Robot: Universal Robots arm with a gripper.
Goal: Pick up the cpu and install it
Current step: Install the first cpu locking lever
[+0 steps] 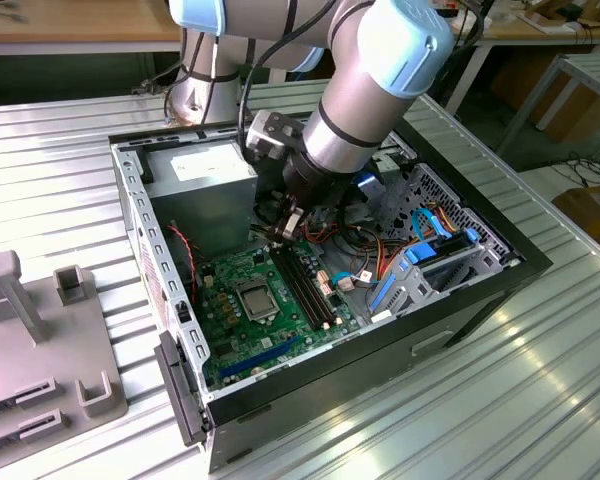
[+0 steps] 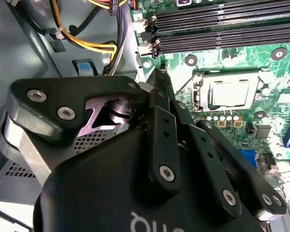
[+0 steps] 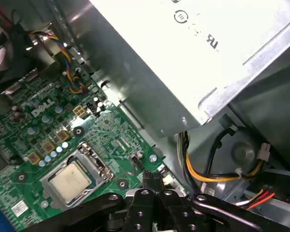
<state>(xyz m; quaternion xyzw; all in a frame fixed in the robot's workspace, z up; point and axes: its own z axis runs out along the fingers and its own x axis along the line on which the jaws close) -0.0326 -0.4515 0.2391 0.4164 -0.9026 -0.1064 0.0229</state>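
We saw a thick arm (image 1: 365, 120) of brushed silver tube, its joints capped in pale blue plastic, with black cables running along the upper links. Near the wrist sat a small grey box-like mount (image 1: 270, 135), possibly a camera housing, though we could not tell. The gripper (image 3: 154, 186) was matte black in both wrist views, built of flat linked bars pinned with silver round-headed screws, around a bare metal core with a perforated patch and white lettering on its body.
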